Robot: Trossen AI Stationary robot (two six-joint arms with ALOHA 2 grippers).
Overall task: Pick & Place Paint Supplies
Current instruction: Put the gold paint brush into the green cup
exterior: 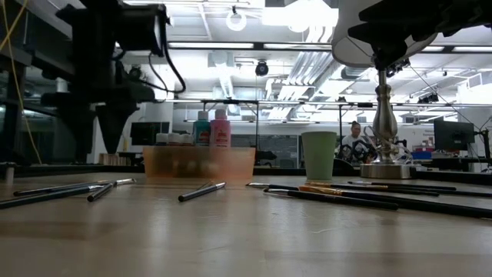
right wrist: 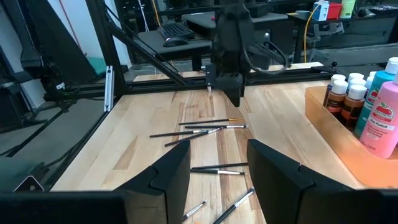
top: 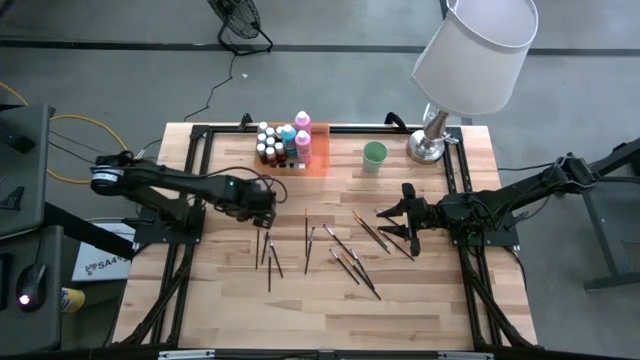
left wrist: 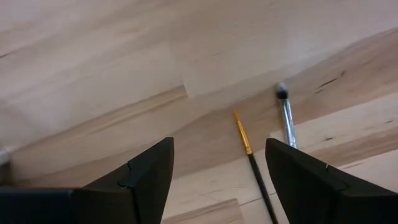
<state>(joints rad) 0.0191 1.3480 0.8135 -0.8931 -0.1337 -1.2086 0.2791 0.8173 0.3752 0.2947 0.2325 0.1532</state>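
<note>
The brushes lie scattered flat on the table, in loose clusters across its middle. One cluster lies just below the left gripper, which hangs above the wood, jaws spread wide and holding nothing; its wrist view shows two brush tips on the boards between and just beyond its fingers. Another cluster lies beside the right gripper, whose jaws stand partly apart, empty, raised off the table. The bottles stand upright in the orange tray at the table's far edge, well apart from both grippers. Beside the tray are a green cup and a lamp.
</note>
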